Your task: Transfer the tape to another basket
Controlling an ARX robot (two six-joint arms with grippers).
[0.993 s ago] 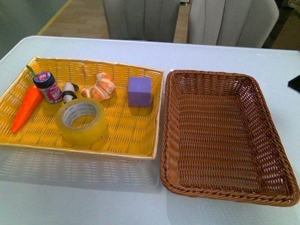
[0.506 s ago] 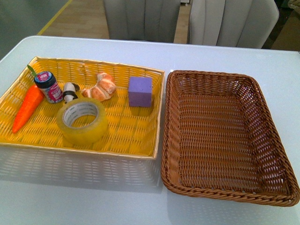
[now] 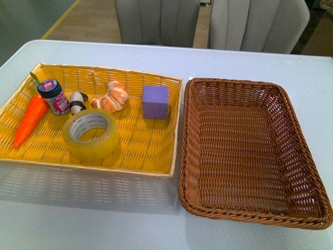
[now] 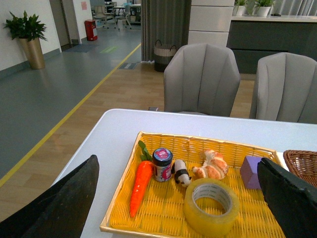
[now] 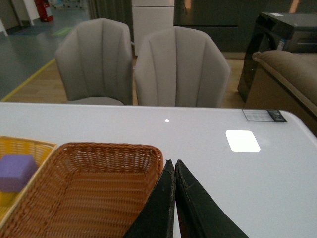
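The tape [image 3: 91,134], a wide yellowish roll with a white core, lies flat in the shallow yellow tray [image 3: 156,161] at the left. It also shows in the left wrist view [image 4: 211,207]. The deep brown wicker basket [image 3: 307,156] stands empty to the right of the tray, and part of it shows in the right wrist view [image 5: 84,188]. My left gripper [image 4: 181,198] is open, held well above and short of the tray, its fingers [image 4: 64,203] wide apart. My right gripper [image 5: 174,163] is shut and empty, held up short of the basket. Neither arm shows in the front view.
The tray also holds a purple cube [image 3: 155,101], a croissant [image 3: 112,97], a small panda figure [image 3: 77,102], a little jar [image 3: 53,96] and a toy carrot [image 3: 30,119]. Two grey chairs [image 3: 208,23] stand behind the white table [image 3: 104,213].
The dark edge at the far right of the front view has gone out of sight. The tape, tray and basket have not moved.
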